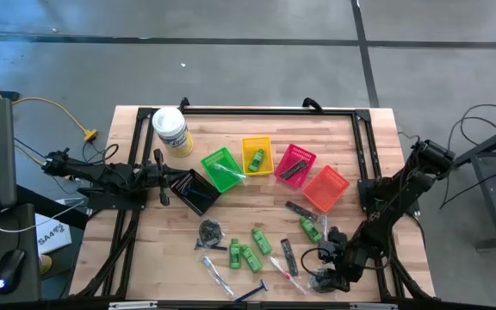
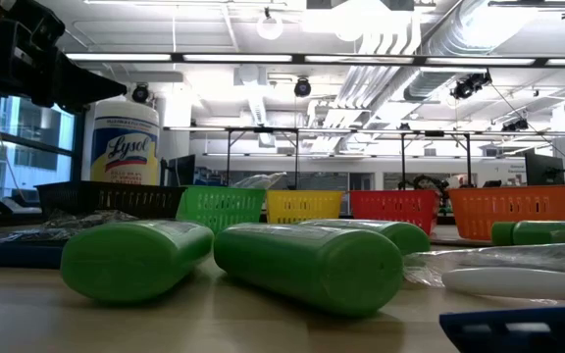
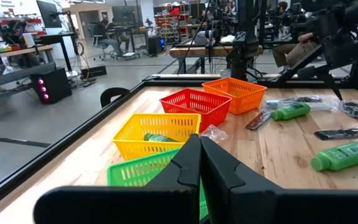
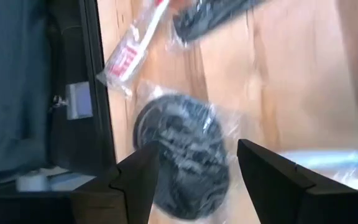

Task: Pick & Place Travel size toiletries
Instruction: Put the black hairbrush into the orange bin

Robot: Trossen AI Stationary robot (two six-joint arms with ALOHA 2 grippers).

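Observation:
The toiletries lie scattered over the near half of the table: green mini bottles (image 1: 261, 241), a black comb (image 1: 289, 256), wrapped toothbrushes (image 1: 216, 274), a blue-handled razor (image 1: 252, 291) and a dark coiled bundle (image 1: 211, 231). Another green bottle (image 1: 257, 158) lies in the yellow basket (image 1: 257, 143). My right gripper (image 1: 327, 275) hangs open at the near right, pointing down. Its fingers (image 4: 138, 174) stand over either side of a wrapped dark coiled bundle (image 4: 176, 168) lying flat on the wood. My left gripper (image 3: 201, 155) is shut and held level by the black basket (image 1: 195, 191).
Green (image 1: 222, 168), pink (image 1: 294, 164) and orange (image 1: 326, 188) baskets stand in a row past mid-table. A white tub with a yellow label (image 1: 170, 131) stands at the far left. A wrapped toothbrush (image 4: 132, 46) and a comb (image 4: 216, 15) lie just left of the bundle. The table's near edge is close.

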